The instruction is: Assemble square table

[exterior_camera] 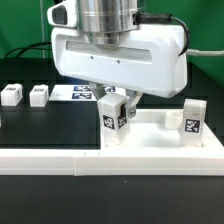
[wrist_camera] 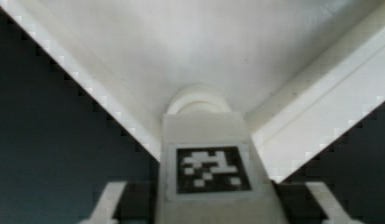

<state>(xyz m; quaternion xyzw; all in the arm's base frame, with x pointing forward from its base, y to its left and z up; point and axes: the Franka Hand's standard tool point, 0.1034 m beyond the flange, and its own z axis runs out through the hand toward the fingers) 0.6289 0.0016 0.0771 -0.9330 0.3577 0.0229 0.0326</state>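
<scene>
Slab point(exterior_camera: 158, 136) lies flat on the black table point(exterior_camera: 50, 125), at about 4 o'clock of centre in the exterior view. Its front edge runs along the rail point(exterior_camera: 50, 157). Held leg point(exterior_camera: 113, 122) is roughly upright at the slab's 9 o'clock end, tag facing the camera. Can't tell if its foot sits in a socket.

Gripper point(exterior_camera: 114, 110) comes from 12 o'clock and is clamped on the held leg, one jaw on each side of its upper part. In the wrist view the held leg point(wrist_camera: 210, 165) fills the gap in the gripper point(wrist_camera: 212, 205), with fingers point(wrist_camera: 114, 205) pressed to its sides. Its rounded end meets a corner of the slab point(wrist_camera: 189, 50), with dark table either side.

Second leg point(exterior_camera: 193, 118) stands upright at the slab's 3 o'clock end, tag forward. Third leg point(exterior_camera: 39, 94) and fourth leg point(exterior_camera: 12, 95) stand side by side on the table at 9 o'clock, well apart from the slab. Marker board point(exterior_camera: 80, 92) lies flat between them and the gripper, partly hidden behind it.
</scene>
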